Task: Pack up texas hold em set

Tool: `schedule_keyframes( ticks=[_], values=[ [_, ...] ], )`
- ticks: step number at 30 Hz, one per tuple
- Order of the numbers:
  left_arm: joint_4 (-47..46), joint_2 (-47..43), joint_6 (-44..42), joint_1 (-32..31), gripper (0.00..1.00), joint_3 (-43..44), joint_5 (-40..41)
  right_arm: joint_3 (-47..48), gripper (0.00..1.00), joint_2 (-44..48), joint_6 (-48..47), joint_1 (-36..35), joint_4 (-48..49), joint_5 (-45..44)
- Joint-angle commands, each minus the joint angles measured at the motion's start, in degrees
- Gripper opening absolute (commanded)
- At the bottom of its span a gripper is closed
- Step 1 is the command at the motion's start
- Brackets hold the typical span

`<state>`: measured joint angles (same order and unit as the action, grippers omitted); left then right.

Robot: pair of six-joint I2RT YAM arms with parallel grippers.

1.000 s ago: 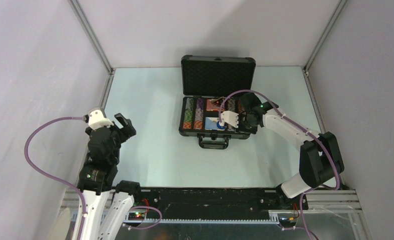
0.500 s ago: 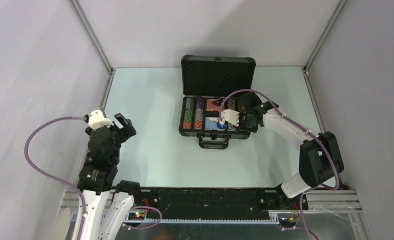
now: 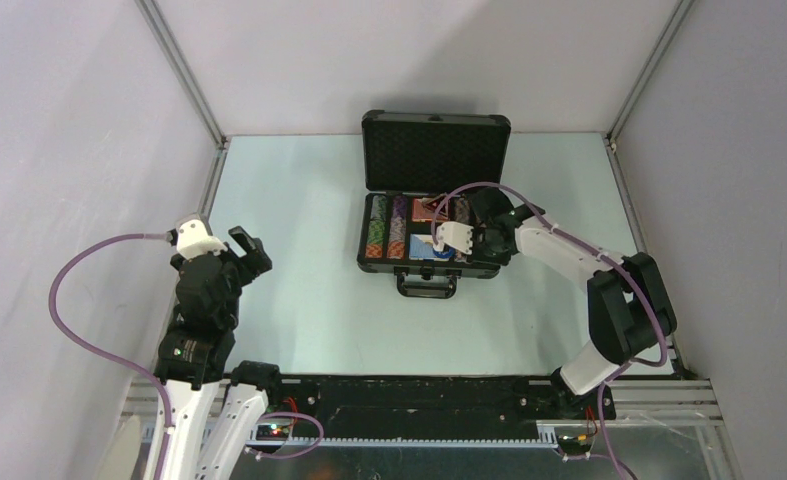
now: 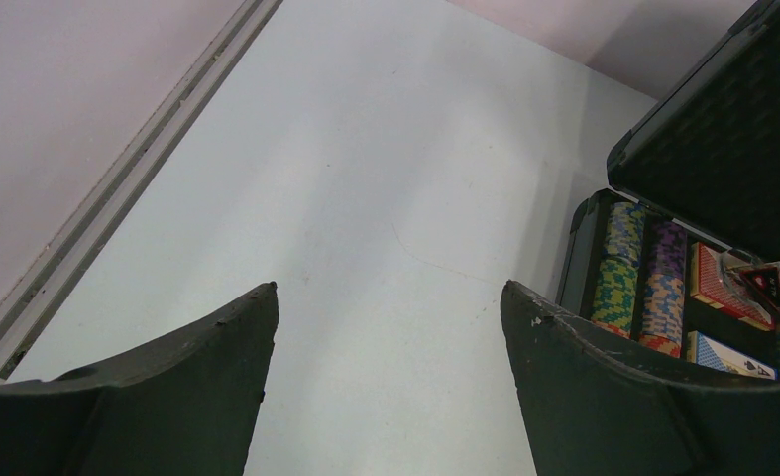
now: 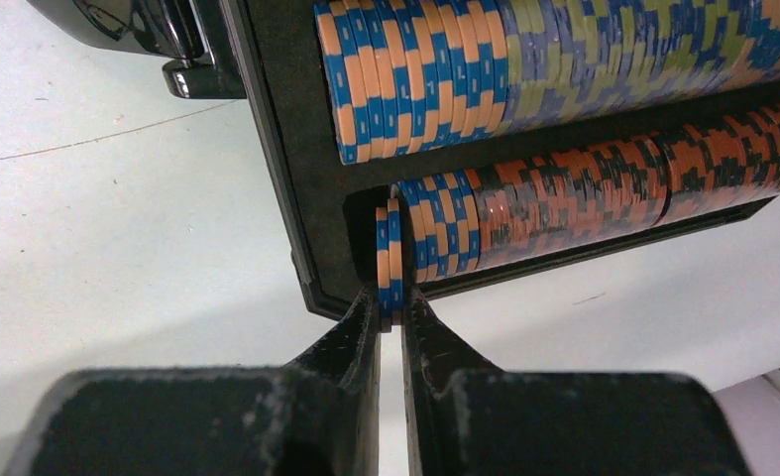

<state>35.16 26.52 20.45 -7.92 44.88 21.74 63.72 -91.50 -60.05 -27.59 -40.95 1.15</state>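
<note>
Two orange-blue chips, right jaws pinching

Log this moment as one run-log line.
right hand: shut on orange-blue chips at end of chip row | left hand: open, empty | briefcase: lid open

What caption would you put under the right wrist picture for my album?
Right fingers pinch orange-and-blue chips at the end of a chip row in the black case.

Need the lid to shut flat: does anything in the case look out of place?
Yes. Two orange-and-blue poker chips at the end of the orange-and-black chip row stick out past their neighbours, not seated in the black foam-lined briefcase; the fingers of the right gripper pinch them. A clear plastic piece with a dark triangle also lies tilted on top of the red card box.
</note>
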Motion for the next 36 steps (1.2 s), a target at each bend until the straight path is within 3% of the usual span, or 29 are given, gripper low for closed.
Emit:
schedule_keyframes(
  ticks=[1, 4, 7, 12, 19, 29, 33, 36],
  values=[
    [-1.6, 0.11, -1.25, -0.25, 0.87, -0.27, -0.09, 0.35, 0.02, -0.91, 0.41, -0.73, 2.72, -3.23],
    [-1.61, 0.03, -1.2, -0.25, 0.87, -0.26, -0.01, 0.27, 0.16, -0.94, 0.69, -0.78, 2.7, -2.96],
    [-1.62, 0.02, -1.2, -0.28, 0.87, -0.32, 0.04, 0.33, 0.39, -0.71, 0.82, -0.79, 2.67, -3.49],
    [-1.59, -0.05, -1.24, -0.26, 0.87, -0.25, -0.1, 0.38, 0.55, 0.43, 1.27, -0.64, 2.44, -2.82],
    [-1.64, 0.01, -1.2, -0.34, 0.88, -0.28, -0.05, 0.34, 0.6, 4.37, 2.36, -0.05, 3.31, 0.35],
    [-1.59, 0.1, -1.22, -0.26, 0.88, -0.24, -0.1, 0.32, 0.6, 17.93, 8.3, 2.65, 8.91, 9.79],
    [-1.6, 0.34, -1.22, -0.25, 0.88, -0.33, -0.08, -0.15, 0.66, 22.87, 23.66, 8.05, 19.41, 19.74],
    [-1.6, 0.52, -1.24, -0.26, 0.88, -0.36, -0.1, -3.05, 0.81, 26.09, 32.18, 9.35, 28.87, 21.47]
  ],
)
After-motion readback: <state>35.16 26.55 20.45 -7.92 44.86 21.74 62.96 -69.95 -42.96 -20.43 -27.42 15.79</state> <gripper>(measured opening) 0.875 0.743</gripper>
